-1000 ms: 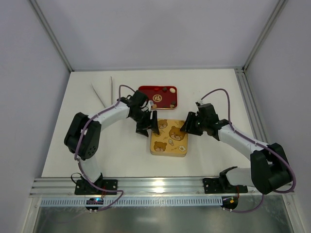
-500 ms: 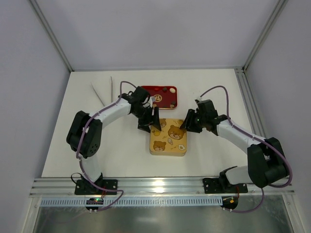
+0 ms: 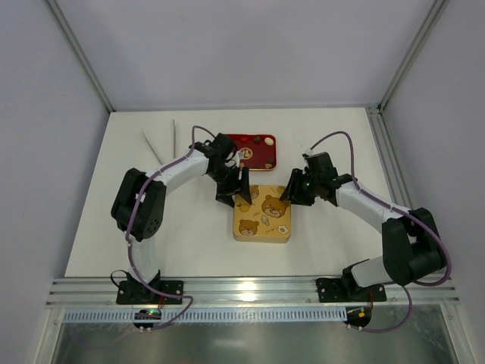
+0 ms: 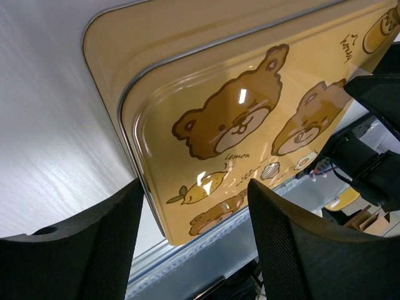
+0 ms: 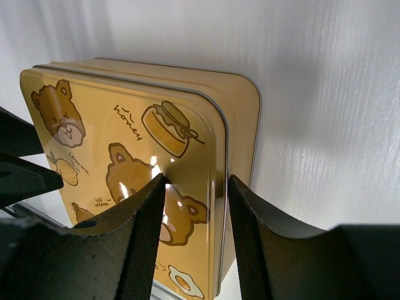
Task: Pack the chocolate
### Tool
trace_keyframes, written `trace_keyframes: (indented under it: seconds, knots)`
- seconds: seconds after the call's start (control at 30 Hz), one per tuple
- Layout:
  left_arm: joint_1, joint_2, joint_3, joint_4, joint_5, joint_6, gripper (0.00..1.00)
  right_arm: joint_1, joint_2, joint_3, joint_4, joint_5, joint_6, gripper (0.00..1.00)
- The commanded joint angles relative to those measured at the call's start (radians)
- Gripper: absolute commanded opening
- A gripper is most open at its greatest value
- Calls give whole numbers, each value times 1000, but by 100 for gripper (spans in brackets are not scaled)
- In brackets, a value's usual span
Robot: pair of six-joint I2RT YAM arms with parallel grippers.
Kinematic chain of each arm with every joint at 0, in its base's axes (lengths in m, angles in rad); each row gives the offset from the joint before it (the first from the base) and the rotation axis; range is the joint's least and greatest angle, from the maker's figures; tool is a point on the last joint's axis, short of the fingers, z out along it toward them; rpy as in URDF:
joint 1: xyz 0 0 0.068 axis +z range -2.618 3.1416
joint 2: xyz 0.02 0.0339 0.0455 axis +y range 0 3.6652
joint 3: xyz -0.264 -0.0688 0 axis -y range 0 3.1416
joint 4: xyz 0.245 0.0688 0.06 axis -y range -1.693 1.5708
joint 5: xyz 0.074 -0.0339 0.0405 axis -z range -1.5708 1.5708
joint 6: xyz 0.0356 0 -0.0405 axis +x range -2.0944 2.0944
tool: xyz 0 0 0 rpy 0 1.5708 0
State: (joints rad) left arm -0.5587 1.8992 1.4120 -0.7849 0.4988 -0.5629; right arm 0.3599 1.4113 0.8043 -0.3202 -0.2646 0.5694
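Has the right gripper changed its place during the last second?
Yes. The right gripper shifted from over the right part of the yellow tin toward the tin's far right corner.

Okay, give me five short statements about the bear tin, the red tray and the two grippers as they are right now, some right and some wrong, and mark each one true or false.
1. The yellow bear tin is closed, with its lid on. True.
2. The red tray lies between the tin and the arm bases. False: it lies beyond the tin, on the far side from the bases.
3. The left gripper is shut on a chocolate. False: it is open and holds nothing, at the tin's far left corner.
4. The right gripper is open, at the tin's far right corner. True.
5. A few chocolate pieces lie in the red tray. True.
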Motion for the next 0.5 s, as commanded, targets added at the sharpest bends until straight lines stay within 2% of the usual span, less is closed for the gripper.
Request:
trace_keyframes:
  seconds: [0.0,0.47]
  knots:
    - [-3,20,50,-7,26,17,66,-1,11,35,16,-18,-13,47]
    - [10,78,33,18,-60,6,69,-10,92,10,61,15,-23,63]
